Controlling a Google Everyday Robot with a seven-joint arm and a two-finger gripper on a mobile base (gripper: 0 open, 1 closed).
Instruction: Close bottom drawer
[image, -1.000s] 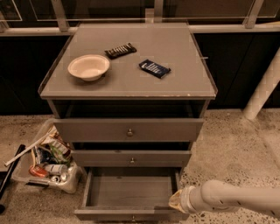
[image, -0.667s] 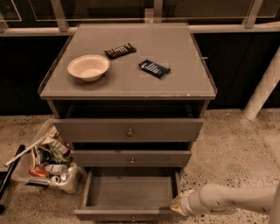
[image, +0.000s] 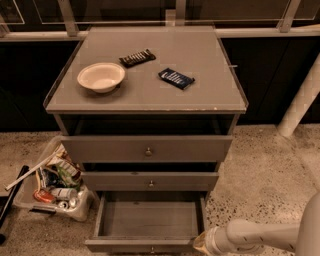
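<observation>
The bottom drawer (image: 147, 220) is the lowest of three grey drawers and stands pulled well out, showing an empty grey inside. Its slim front panel (image: 140, 245) runs along the lower edge of the view, with its small knob just at the frame's bottom. My gripper (image: 201, 242) is at the end of the white arm coming in from the lower right. It sits at the right front corner of the drawer, at or just beside the front panel's right end. The fingers show at the left end of the wrist.
A white bowl (image: 101, 76), a dark snack bar (image: 137, 57) and a blue packet (image: 176, 78) lie on the cabinet top (image: 210, 95). A clear bin of trash (image: 52, 182) stands on the floor to the left. A white post (image: 302, 100) stands at the right.
The gripper and arm have moved down and a little left, from beside the drawer's right wall to its right front corner. The drawer stands as far out as before.
</observation>
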